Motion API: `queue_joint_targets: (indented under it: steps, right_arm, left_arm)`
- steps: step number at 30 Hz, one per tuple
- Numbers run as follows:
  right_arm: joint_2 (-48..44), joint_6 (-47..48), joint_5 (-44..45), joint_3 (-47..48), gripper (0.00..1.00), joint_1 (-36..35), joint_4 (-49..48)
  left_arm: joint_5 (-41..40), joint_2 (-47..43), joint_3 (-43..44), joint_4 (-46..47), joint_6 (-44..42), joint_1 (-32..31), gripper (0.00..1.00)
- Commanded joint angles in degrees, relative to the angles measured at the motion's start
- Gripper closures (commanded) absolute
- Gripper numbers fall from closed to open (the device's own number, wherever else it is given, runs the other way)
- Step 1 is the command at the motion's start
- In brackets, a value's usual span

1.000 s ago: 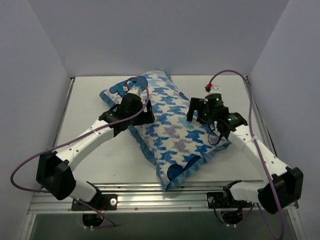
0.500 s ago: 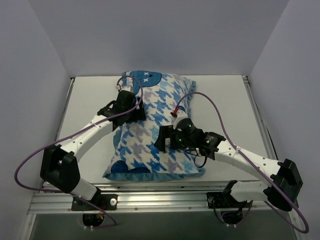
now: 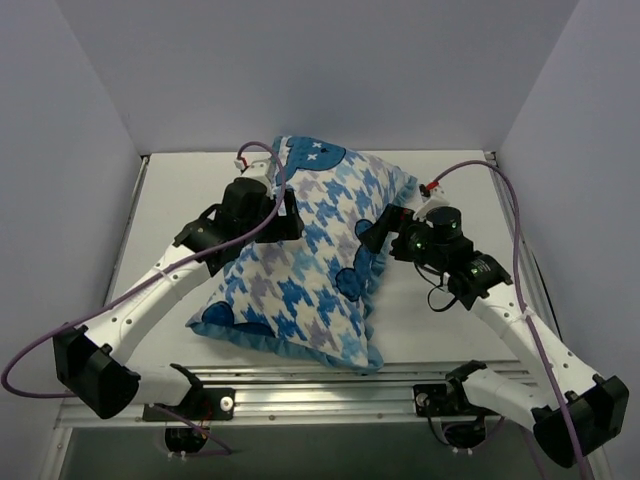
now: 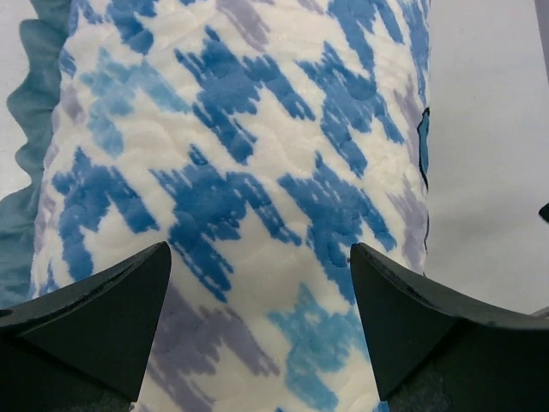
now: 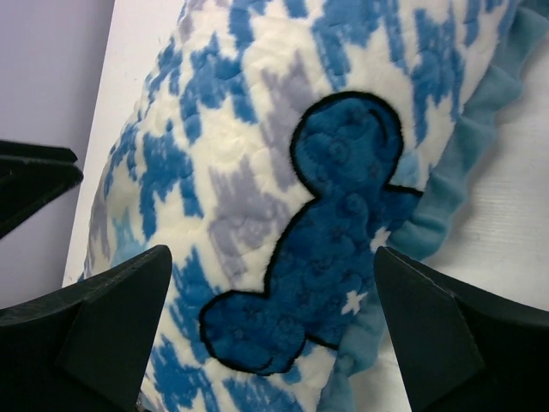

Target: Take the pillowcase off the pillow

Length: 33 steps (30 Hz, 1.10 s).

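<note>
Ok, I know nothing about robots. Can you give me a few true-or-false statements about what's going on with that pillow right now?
1. The pillowcase is still on the pillow. True.
2. The left gripper is clamped shut on the fabric. False: its jaws stand open over the print.
3. The right gripper faces a dark blue cartoon figure. True.
4. The ruffled trim is red. False: it is blue.
5. A bare white pillow lies on the table. False: none shows; the pillow is hidden inside its cover.
</note>
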State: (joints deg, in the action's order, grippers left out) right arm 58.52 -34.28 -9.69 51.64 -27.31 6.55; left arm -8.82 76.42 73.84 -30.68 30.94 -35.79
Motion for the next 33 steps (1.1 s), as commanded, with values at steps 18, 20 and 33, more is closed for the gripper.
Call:
queue_joint_targets:
  steps: [18,20,33]
  right_arm:
    - [17.4,-7.0,-26.9,-24.0,0.0,13.2,-46.3]
    - [19.5,-6.2,-27.6,-24.0,0.0,13.2,-48.5]
    - [24.0,-5.2,-34.0,-21.4,0.79,7.1,-58.5]
  left_arm:
    - [0.6,10.8,-23.3,13.3,8.9,0.4,0.06]
    - [0.8,12.0,-24.0,14.0,9.1,0.5,0.06]
    - [1.7,12.8,-24.8,15.2,9.2,-0.9,0.06]
